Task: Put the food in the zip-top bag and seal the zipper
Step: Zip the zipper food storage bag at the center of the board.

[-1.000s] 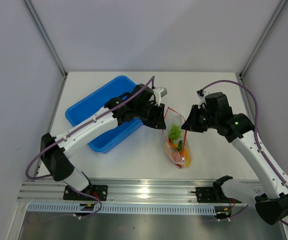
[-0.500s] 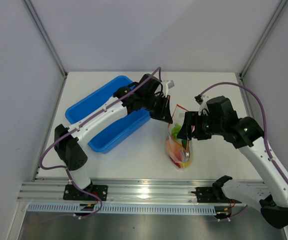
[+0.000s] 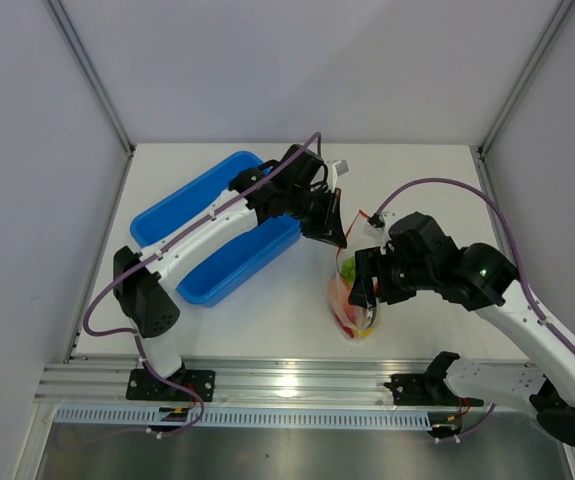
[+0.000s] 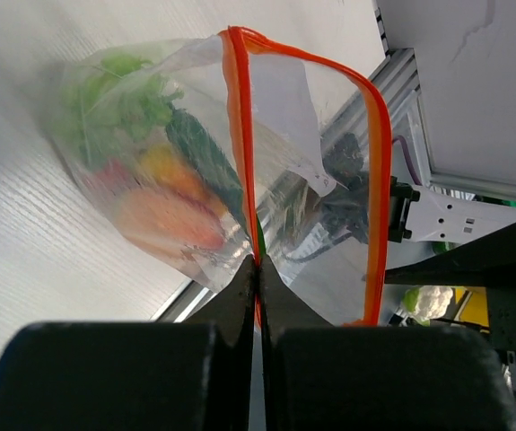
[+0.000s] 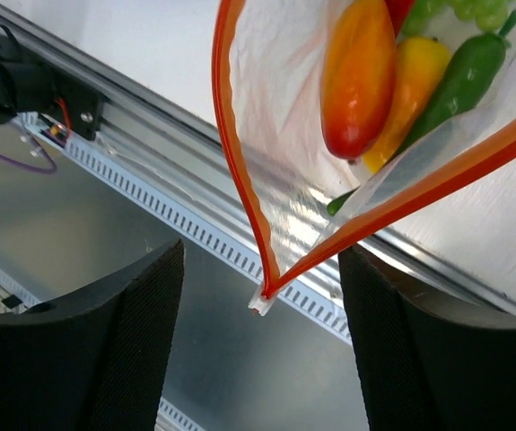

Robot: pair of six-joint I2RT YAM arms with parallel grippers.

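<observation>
Table (image 3: 437, 180) of white board carries a blue tray (image 3: 182, 215) at its left, and the left arm reaches across the tray's right end toward the middle. The left pincer (image 4: 256, 269) is closed tight on the zipper (image 4: 240, 135), its two black fingertips pressed together with the red-orange strip nipped between them. From that grip the zip-top bag (image 3: 352, 300) runs down toward the near edge of the table, between the two arms; whether its lower end rests on the board cannot be told. The mouth is not sealed: the two runs of the strip stand apart and meet only at the corners. The food (image 5: 358, 76) sits inside the clear plastic, bunched at the bottom: a red-orange oval fruit beside a yellow-orange piece, a green pepper against that, and a green leafy piece further in. To the right, the right pincer (image 5: 259, 260) stands open, its padded fingers well apart on either side of the bag's corner, where the two strips join, and touching neither. The right arm bends in from the right side of the table.
</observation>
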